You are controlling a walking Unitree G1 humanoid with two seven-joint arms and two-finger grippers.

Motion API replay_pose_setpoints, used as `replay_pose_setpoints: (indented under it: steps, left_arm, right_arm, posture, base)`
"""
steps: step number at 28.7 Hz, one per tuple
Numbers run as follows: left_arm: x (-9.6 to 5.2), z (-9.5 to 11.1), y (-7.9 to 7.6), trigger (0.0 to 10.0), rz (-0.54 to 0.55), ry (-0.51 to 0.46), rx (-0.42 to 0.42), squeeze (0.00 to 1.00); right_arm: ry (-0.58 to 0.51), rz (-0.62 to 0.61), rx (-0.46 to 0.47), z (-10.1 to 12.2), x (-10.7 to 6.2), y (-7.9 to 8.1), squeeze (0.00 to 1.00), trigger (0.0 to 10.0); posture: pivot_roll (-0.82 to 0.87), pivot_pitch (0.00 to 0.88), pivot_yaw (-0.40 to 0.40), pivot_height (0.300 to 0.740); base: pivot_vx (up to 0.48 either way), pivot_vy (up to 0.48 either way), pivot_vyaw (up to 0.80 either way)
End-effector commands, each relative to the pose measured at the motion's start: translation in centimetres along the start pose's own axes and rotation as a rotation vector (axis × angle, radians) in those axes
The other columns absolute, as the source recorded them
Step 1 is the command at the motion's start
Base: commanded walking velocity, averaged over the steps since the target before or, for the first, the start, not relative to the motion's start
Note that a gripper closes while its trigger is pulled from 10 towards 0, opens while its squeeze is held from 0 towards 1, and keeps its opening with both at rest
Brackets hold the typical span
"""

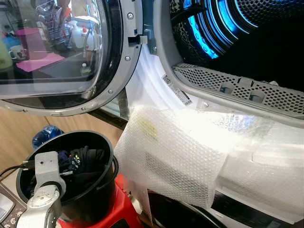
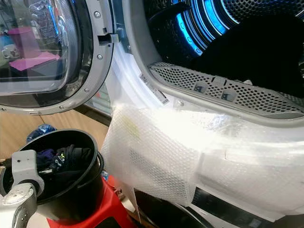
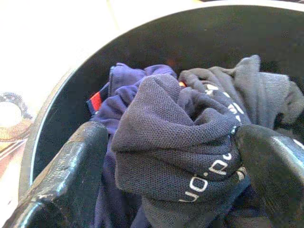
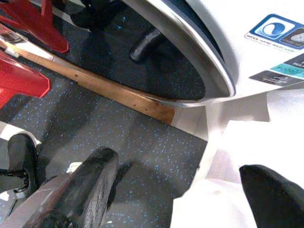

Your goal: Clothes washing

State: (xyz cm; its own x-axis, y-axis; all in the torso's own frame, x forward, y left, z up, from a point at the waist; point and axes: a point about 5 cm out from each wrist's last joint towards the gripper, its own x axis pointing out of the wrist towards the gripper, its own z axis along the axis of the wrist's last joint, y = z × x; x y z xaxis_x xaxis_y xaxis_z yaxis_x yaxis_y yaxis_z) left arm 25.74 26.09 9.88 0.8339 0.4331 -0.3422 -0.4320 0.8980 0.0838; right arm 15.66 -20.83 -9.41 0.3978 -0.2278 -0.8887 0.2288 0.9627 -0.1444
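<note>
The left pincer point(image 3: 171, 156) is reaching down into a black bucket point(image 1: 102, 142) at the near left, its two black fingers point(image 3: 66, 180) spread wide on either side of a bunched dark mesh garment point(image 3: 166, 137), not yet closing on it. The garment is lying crumpled in a heap with no clear long axis; a band of white lettering is running across its fold toward the nearer finger, and a purple cloth point(image 3: 126, 78) with a small red tag is sitting beside it, with a grey piece point(image 3: 266, 90) farther in. The bucket is standing on a red stool point(image 1: 118, 209), just left of a front-loading machine whose white front is wearing a sheet of bubble wrap point(image 1: 171, 156). The machine's round door point(image 1: 61, 52) is swinging open to the left, its glass showing the things behind it, and the drum point(image 1: 237, 28) to the far right is glowing with blue light above a perforated grey lip. The right pincer point(image 4: 175, 190) is hanging low with its fingers apart and empty, over dark speckled flooring point(image 4: 133, 142) edged by a wooden strip, near the machine's white lower panel.
</note>
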Motion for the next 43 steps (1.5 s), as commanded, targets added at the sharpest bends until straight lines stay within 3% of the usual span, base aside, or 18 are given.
replay_pose_setpoints:
  steps: [1,18,24,25,26,29,43]
  left_arm:
    - [0.3,0.2,0.5,10.0,0.042,-0.001,0.023,0.00]
    - [2.1,-0.4,-1.7,10.0,0.004,0.034,0.048,0.00]
    - [2.2,-1.1,-1.9,10.0,0.005,0.062,0.001,0.00]
    - [2.3,-1.1,-1.9,4.1,0.003,0.063,0.001,0.00]
    - [2.3,-1.2,-2.0,0.0,0.000,0.067,-0.002,0.00]
    - [2.4,-1.2,-2.2,0.0,-0.010,0.066,-0.007,0.00]
    - [2.2,-1.3,-2.4,0.0,-0.022,0.070,-0.021,0.00]
  right_arm:
    - [0.017,0.000,-0.008,-0.5,0.0,-0.1,0.00,10.0]
    - [-0.007,-0.028,-0.124,-0.1,0.0,-0.5,0.00,10.0]
    - [-0.018,-0.030,-0.177,-0.1,0.0,-0.5,0.00,10.0]
    - [-0.018,-0.031,-0.181,-0.1,0.0,-0.5,0.00,10.0]
    - [-0.018,-0.031,-0.189,-0.1,0.0,-0.5,0.00,10.0]
    - [-0.023,-0.026,-0.241,-0.1,0.0,-0.4,0.00,10.0]
    - [-0.024,-0.020,-0.274,-0.1,0.0,-0.1,0.00,10.0]
  posture:
    - [0.04,0.008,0.004,0.740]
    - [0.02,0.000,-0.001,0.740]
    - [0.01,0.000,-0.005,0.740]
    - [0.01,0.000,-0.006,0.740]
    - [0.01,0.000,-0.006,0.740]
    - [0.01,0.000,-0.008,0.740]
    - [0.03,0.000,-0.011,0.740]
  base:
    - [0.000,0.000,0.00]
    - [0.000,0.000,0.00]
    - [0.000,0.000,0.00]
    - [0.000,0.000,0.00]
    - [0.000,0.000,0.00]
    - [0.000,0.000,0.00]
    - [0.000,0.000,0.00]
